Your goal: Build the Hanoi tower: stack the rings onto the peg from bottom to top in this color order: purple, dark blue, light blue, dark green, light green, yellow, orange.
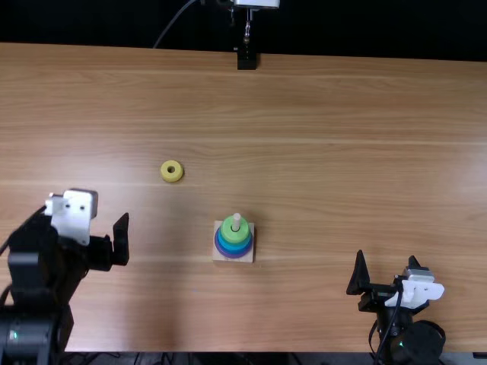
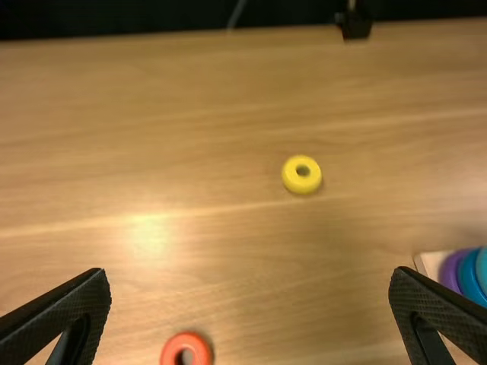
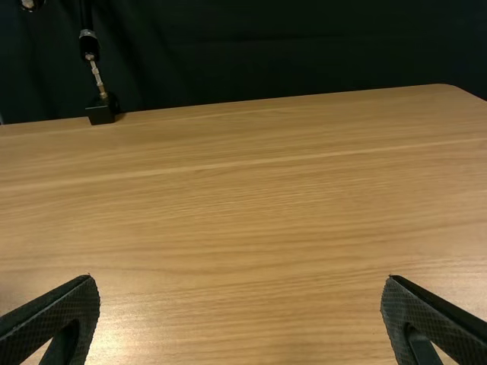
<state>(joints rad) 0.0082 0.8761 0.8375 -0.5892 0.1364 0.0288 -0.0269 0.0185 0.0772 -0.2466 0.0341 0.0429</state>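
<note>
Green ring [image 1: 235,236] around pale peg [image 1: 236,220]

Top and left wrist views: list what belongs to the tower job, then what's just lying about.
For the job:
peg on its wooden base
stacked rings
loose yellow ring
loose orange ring

Just there:
black block at the far edge
thin cable

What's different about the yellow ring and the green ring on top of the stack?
The yellow ring lies directly on the table; the green ring sits on top of the stacked rings. The yellow ring's hole is empty, while the green ring's has the peg through it. The yellow ring also looks smaller than the green ring. Both are round and lie flat.
</note>
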